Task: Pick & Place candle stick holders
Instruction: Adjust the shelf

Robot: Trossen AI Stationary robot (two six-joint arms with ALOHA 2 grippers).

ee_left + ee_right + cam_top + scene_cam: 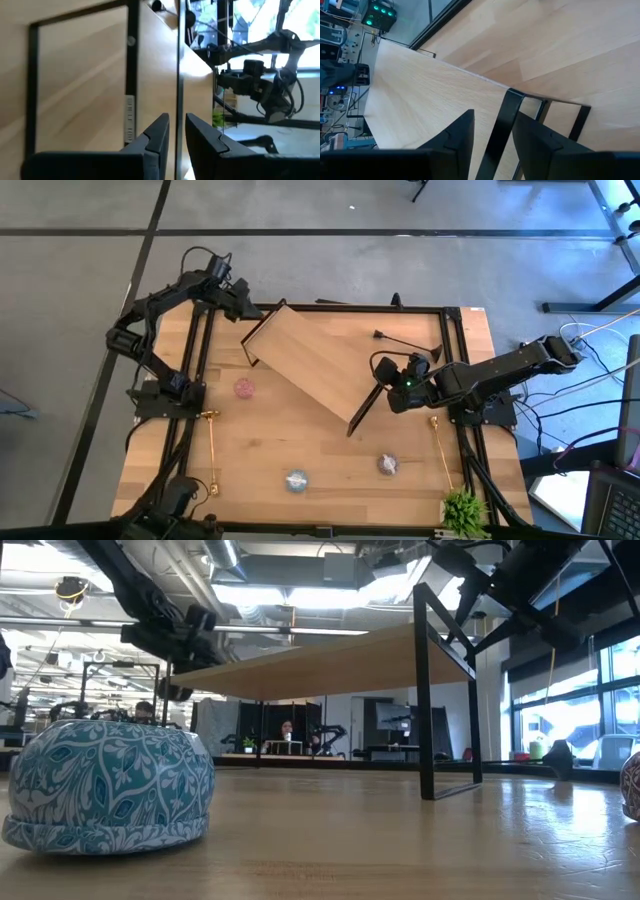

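Wooden board [312,366] held by right end effector [492,131], no legible writing

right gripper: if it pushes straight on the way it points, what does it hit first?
The black end rail, which already sits between the right gripper's fingers. Straight past it is the wooden board itself. Whether the fingers press the rail is unclear.

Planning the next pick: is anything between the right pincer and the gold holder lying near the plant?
Nothing lies between them, but the right pincer is shut on the wooden board's black rail. The gold holder lies clear on the table beside it.
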